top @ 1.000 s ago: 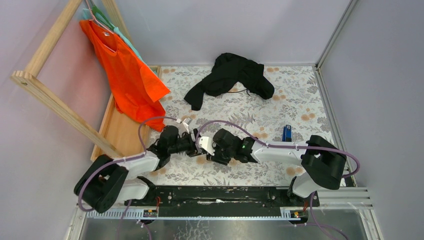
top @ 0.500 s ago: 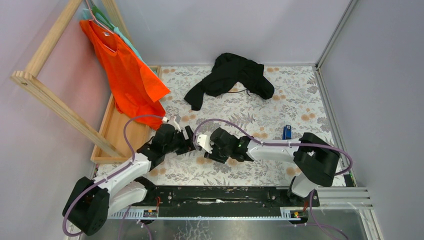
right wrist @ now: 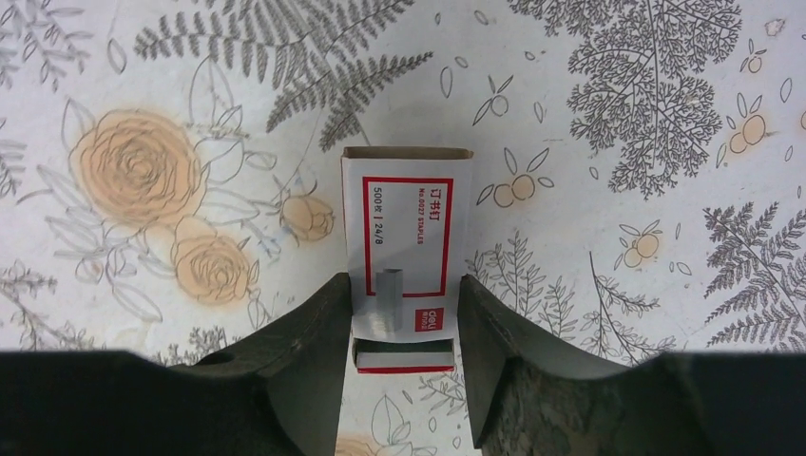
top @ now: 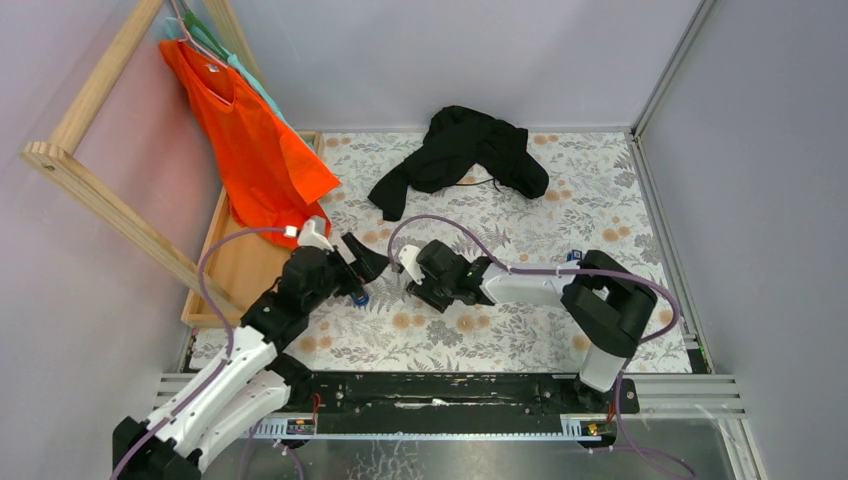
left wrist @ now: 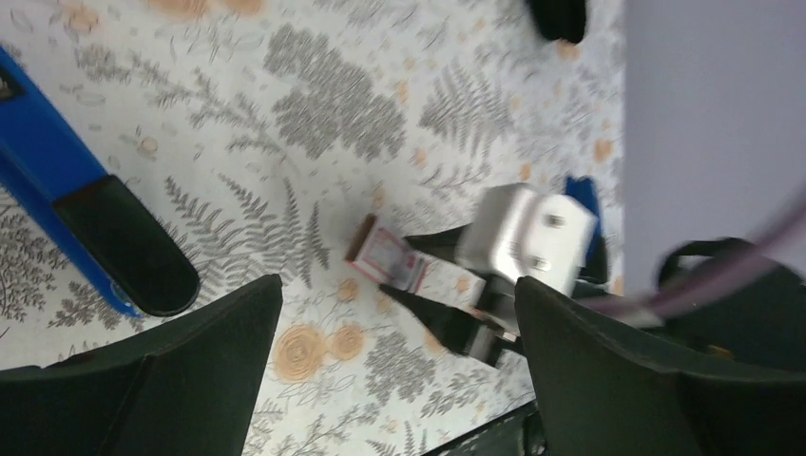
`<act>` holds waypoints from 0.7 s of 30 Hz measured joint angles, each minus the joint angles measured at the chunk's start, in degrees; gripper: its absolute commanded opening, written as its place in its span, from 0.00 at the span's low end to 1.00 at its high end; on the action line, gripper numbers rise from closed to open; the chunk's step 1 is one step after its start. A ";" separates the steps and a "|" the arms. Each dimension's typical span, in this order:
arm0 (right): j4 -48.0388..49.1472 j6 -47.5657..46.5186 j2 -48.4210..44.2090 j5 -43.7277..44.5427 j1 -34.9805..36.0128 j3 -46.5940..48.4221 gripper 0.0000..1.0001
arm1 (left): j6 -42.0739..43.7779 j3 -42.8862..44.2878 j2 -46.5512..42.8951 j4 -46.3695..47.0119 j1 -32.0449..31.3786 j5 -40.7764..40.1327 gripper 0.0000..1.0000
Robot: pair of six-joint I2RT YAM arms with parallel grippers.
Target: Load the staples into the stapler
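The staples box [right wrist: 407, 214], white with red print, lies flat on the floral table. My right gripper [right wrist: 404, 285] is partly open around its near end, one finger at each side. That end shows a dark opening with a grey strip inside. The box also shows in the left wrist view [left wrist: 385, 264]. The blue stapler [left wrist: 67, 199] with its black end lies at the left. In the top view a bit of the stapler [top: 358, 296] peeks out below my left gripper [top: 362, 272]. The left gripper [left wrist: 397, 285] is open, empty and raised above the table, left of the box.
A black garment [top: 460, 150] lies at the back. An orange shirt [top: 255, 150] hangs on a wooden rack [top: 100, 200] at the left, over a wooden tray [top: 240, 265]. A small blue object [top: 573, 260] sits behind the right arm.
My left arm has stretched out and its gripper has risen and drawn back left, away from the right gripper. The right gripper has slid farther out.
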 measured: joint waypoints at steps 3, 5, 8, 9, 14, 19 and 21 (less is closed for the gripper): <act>-0.37 2.21 2.01 1.11 0.00 1.73 0.52 | 0.17 0.94 -4.81 -0.48 0.02 -1.81 1.00; -0.52 3.74 2.91 1.53 -0.04 2.60 0.54 | 0.09 0.96 -6.88 -0.44 0.04 -2.49 1.00; -0.55 5.57 3.32 2.29 -0.04 2.97 0.63 | -0.57 1.33 -6.78 -0.55 0.02 -2.64 1.00; -0.55 6.16 3.30 2.40 -0.07 2.97 0.65 | -0.98 1.57 -5.73 -0.61 0.02 -2.64 1.00; 0.46 8.48 1.22 2.49 -0.11 1.05 0.70 | -4.28 2.84 2.38 -1.77 -0.68 -2.78 0.97; 1.92 10.60 -4.68 2.40 -0.52 -4.66 0.72 | -7.85 3.63 6.58 -3.61 -5.42 -4.85 0.95; 2.82 11.39 -6.10 2.34 -1.05 -6.27 0.73 | -8.79 4.66 7.98 -3.65 -6.93 -5.84 0.95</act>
